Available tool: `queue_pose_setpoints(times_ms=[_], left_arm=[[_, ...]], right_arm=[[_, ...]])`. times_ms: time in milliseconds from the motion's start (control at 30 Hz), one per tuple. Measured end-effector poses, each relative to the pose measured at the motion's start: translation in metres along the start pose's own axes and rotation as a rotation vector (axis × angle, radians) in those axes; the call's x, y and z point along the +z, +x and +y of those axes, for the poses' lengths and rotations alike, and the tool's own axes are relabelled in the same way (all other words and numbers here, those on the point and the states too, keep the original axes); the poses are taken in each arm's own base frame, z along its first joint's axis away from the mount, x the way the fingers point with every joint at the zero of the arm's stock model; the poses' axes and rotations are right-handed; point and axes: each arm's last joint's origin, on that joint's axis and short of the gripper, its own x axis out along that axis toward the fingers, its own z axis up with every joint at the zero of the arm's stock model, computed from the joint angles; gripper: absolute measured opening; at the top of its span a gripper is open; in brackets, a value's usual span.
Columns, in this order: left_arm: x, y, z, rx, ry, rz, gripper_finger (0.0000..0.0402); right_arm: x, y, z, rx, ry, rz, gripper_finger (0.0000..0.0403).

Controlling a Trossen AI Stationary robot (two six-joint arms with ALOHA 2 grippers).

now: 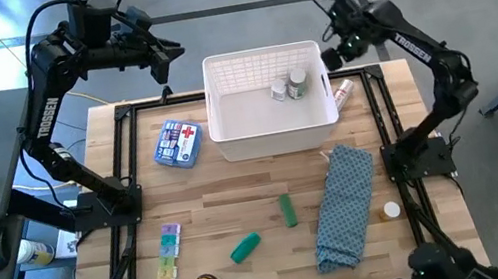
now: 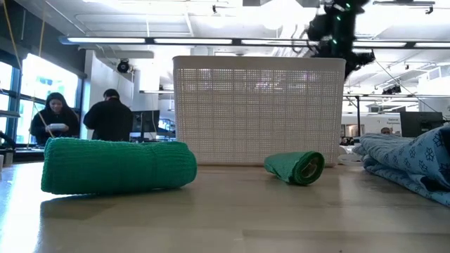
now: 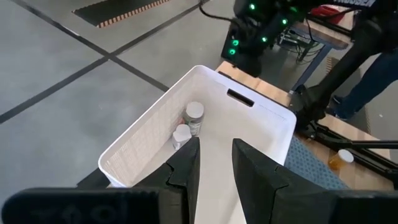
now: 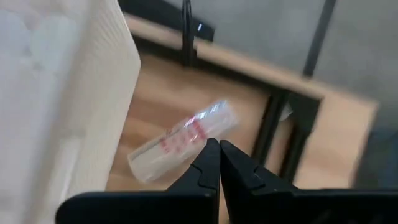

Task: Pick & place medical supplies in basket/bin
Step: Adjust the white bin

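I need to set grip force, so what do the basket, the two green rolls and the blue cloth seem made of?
Basket: probably rigid white plastic, with moulded lattice walls and smooth rim. Green rolls: look like soft woven or knitted fabric, maybe bandage, with ribbed texture and a spiral end. Blue cloth: thin printed textile that lies crumpled in folds.

the white basket (image 1: pixel 228 135) stands at the table's far middle, its floor bare but for two white-capped bottles (image 1: pixel 288 86) in the far right corner; the pinkish tube (image 1: pixel 343 93) lies close beside its right wall, a narrow gap; the blue cloth (image 1: pixel 344 207) fills the right side; green tubes (image 1: pixel 266 229) dot the open centre.
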Motion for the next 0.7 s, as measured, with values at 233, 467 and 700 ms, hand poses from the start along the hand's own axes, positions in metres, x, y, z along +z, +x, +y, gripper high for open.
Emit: queue_pose_setpoints(times_ms=[233, 467, 700], left_arm=[[-0.001, 0.0, 0.0, 0.003, 0.002, 0.01, 0.0129], [0.005, 0.0, 0.0, 0.0, 0.032, -0.048, 0.0129], [0.007, 0.0, 0.0, -0.002, 0.011, -0.071, 0.0129]], right_arm=[[-0.043, 0.034, -0.008, 0.196, 0.205, 0.07, 0.0003], [-0.061, 0.042, 0.009, 0.353, 0.289, 0.031, 0.0002], [-0.066, 0.053, 0.025, 0.402, 0.302, 0.04, 0.0002]])
